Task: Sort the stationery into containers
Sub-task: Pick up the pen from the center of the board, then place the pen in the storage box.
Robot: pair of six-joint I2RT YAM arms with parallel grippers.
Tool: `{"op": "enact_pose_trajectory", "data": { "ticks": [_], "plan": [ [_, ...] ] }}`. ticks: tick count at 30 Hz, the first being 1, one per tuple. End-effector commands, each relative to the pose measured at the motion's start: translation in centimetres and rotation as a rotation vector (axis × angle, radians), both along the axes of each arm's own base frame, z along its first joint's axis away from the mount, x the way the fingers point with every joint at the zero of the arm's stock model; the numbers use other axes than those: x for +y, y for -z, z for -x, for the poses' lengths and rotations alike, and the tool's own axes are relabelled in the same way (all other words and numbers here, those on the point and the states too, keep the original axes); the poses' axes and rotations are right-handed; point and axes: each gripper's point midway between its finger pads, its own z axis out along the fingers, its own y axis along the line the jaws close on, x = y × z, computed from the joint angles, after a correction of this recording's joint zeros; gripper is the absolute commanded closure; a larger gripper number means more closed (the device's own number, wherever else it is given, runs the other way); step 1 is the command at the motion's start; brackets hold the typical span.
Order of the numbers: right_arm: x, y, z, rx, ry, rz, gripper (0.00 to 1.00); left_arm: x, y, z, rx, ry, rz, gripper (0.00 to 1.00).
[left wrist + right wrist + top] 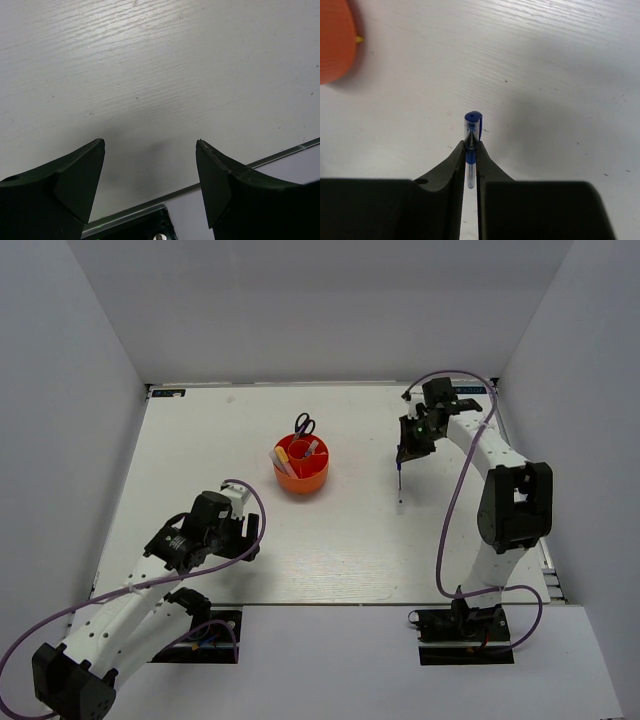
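Observation:
The round orange organiser (301, 473) stands mid-table with highlighters (300, 451) in its compartments and black-handled scissors (305, 424) upright at its far side. My right gripper (404, 452) is shut on a thin blue-capped pen (472, 131), held upright above the table to the organiser's right; its lower end hangs down in the top view (400, 483). The organiser's edge shows at the upper left of the right wrist view (335, 45). My left gripper (150, 145) is open and empty over bare table near the front edge, also in the top view (247, 536).
White walls enclose the table (330, 550) on three sides. The table's front metal edge (210, 182) runs just under my left gripper. The right arm's base (470, 625) and purple cables sit at the front.

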Motion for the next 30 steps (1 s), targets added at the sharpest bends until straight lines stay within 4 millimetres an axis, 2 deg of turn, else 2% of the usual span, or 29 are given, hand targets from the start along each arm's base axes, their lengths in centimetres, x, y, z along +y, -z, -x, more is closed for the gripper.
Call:
{"op": "enact_pose_trajectory", "data": {
  "ticks": [1,6,7,9,10,11,13,14,18,20,21,23,25,26,30],
  "plan": [
    [2.2,-3.3,0.2,-0.022,-0.027,-0.094,0.99,-0.1,-0.1,-0.1,-0.003,0.003,0.005,0.17],
    [6.5,-7.6,-1.3,-0.092,-0.077,-0.220,0.99,-0.1,0.1,-0.1,0.005,0.003,0.000,0.18],
    [8.1,-9.6,-1.7,-0.124,-0.098,-0.253,0.99,0.0,0.1,-0.1,0.004,0.001,-0.002,0.18],
    [9.9,-10.9,-1.7,-0.138,-0.135,-0.299,0.99,0.1,0.2,-0.1,0.006,-0.002,-0.005,0.18],
    [11.4,-12.6,-1.8,-0.175,-0.168,-0.322,0.99,0.1,0.1,-0.1,0.004,-0.004,-0.007,0.18],
    [12.1,-13.5,-2.1,-0.201,-0.171,-0.347,0.99,0.1,0.2,-0.2,0.003,-0.006,-0.009,0.18],
    [14.3,-14.4,-1.3,-0.218,-0.216,-0.383,0.99,0.2,0.2,-0.2,0.004,-0.009,-0.013,0.18],
    [15.1,-15.4,-1.8,-0.269,-0.229,-0.406,0.99,0.2,0.1,-0.2,0.002,-0.007,-0.012,0.18],
    [18.2,-15.7,-1.5,-0.326,-0.258,-0.474,1.00,0.3,0.3,-0.1,0.010,-0.008,-0.018,0.18],
    [19.0,-15.2,-2.3,-0.361,-0.223,-0.509,1.00,0.2,0.4,-0.2,0.010,-0.006,-0.019,0.18],
    [19.7,-15.5,-2.6,-0.394,-0.215,-0.524,1.00,0.3,0.6,-0.2,0.018,-0.008,-0.023,0.18],
    [19.9,-13.7,-3.2,-0.357,-0.163,-0.519,1.00,0.3,0.6,-0.1,0.023,-0.006,-0.026,0.18],
    [20.0,-13.2,-3.8,-0.341,-0.114,-0.523,1.00,0.3,0.7,-0.1,0.029,-0.005,-0.029,0.18],
    [20.4,-12.2,-3.9,-0.311,-0.094,-0.523,1.00,0.6,0.6,-0.3,0.015,-0.020,-0.042,0.18],
    [20.7,-11.5,-4.6,-0.297,-0.049,-0.524,1.00,0.7,0.8,-0.3,0.023,-0.017,-0.050,0.18]
  ]
}}
